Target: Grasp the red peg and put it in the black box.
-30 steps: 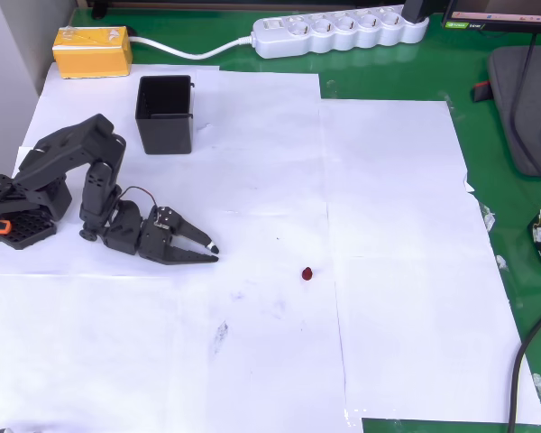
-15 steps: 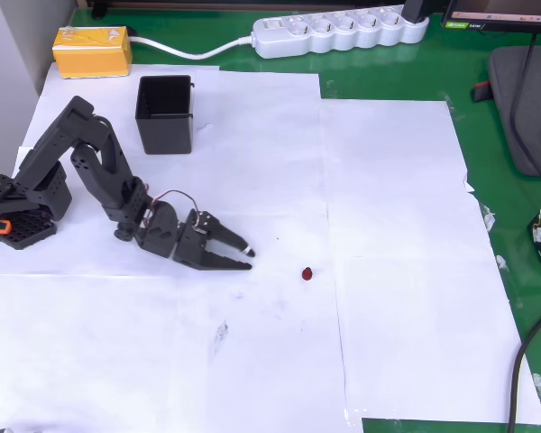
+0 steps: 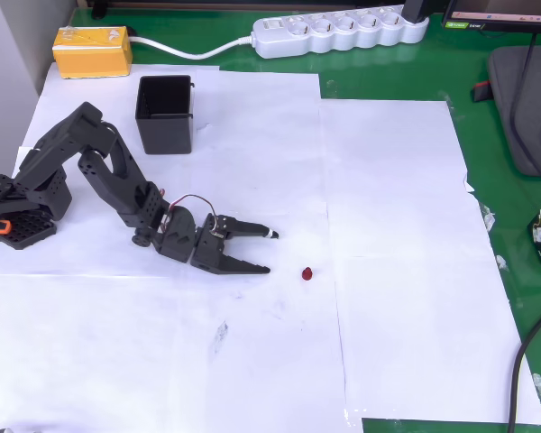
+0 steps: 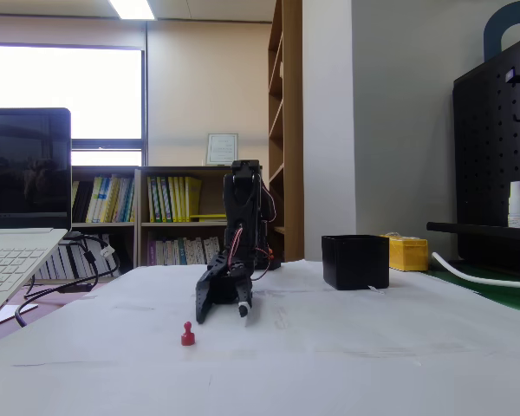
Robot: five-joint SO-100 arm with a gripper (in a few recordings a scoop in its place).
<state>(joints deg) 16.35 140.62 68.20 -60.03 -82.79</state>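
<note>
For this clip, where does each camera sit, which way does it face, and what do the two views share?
Overhead view: above the table, looking straight down; the whole arm shows, open gripper left of the red peg.
Fixed view: low at table level, facing the arm head-on; gripper behind the red peg.
Shared: arm, peg, black box, yellow box.

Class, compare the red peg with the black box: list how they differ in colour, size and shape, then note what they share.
Colour: the red peg is dark red; the black box is black.
Size: the peg is tiny, far smaller than the box.
Shape: in the fixed view the peg is a small knobbed pin; the box is a square, straight-walled container, open on top.
Shared: both stand on the white paper, untouched by the end effector.
</note>
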